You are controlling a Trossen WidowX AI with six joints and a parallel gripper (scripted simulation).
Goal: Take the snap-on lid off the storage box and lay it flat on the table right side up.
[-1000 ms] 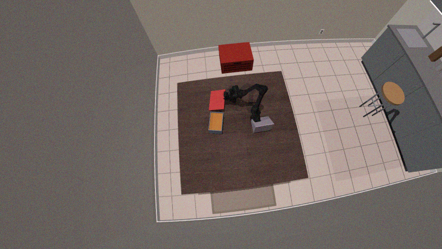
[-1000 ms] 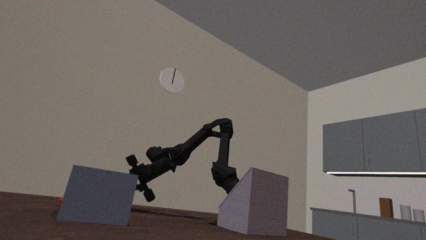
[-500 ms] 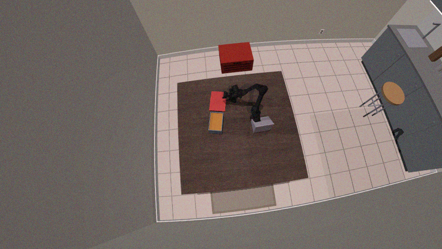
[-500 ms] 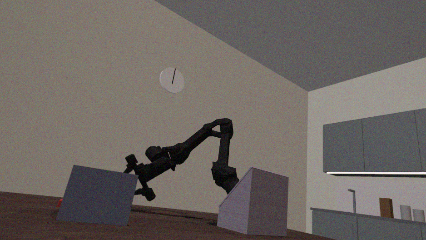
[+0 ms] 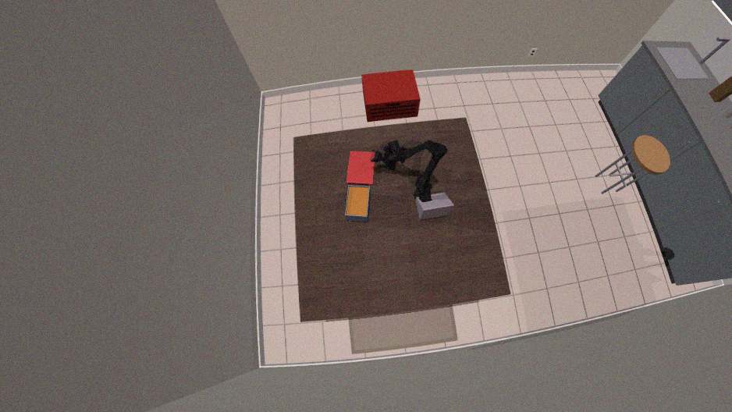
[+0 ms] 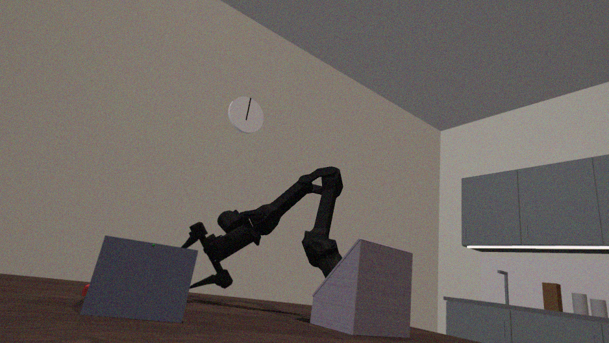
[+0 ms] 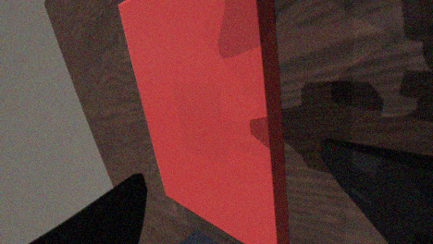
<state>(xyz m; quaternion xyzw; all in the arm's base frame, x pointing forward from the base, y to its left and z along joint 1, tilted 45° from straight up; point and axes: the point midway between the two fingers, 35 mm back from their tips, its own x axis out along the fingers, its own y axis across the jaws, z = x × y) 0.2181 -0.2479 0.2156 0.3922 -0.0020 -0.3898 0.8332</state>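
The red lid (image 5: pixel 360 168) (image 7: pixel 199 102) lies flat on the dark table, its smooth closed face up, just behind the box in the top view. A small red part of it (image 6: pixel 86 290) shows past the box in the exterior view. The blue-grey storage box (image 5: pixel 357 218) (image 6: pixel 138 280) stands open at the top, with an orange inside. A narrow gap seems to part lid and box. My gripper (image 5: pixel 376 160) (image 7: pixel 234 164) is wide open and empty at the lid's right edge, its fingertips spread above and beside it. The box partly hides the fingers in the exterior view.
The arm's pale wedge-shaped base block (image 5: pixel 435 206) (image 6: pixel 383 290) stands on the table (image 5: pixel 399 266), to the right of the box. A red cabinet (image 5: pixel 390 87) stands on the floor beyond the table's back edge. A round stool (image 5: pixel 651 154) is far right.
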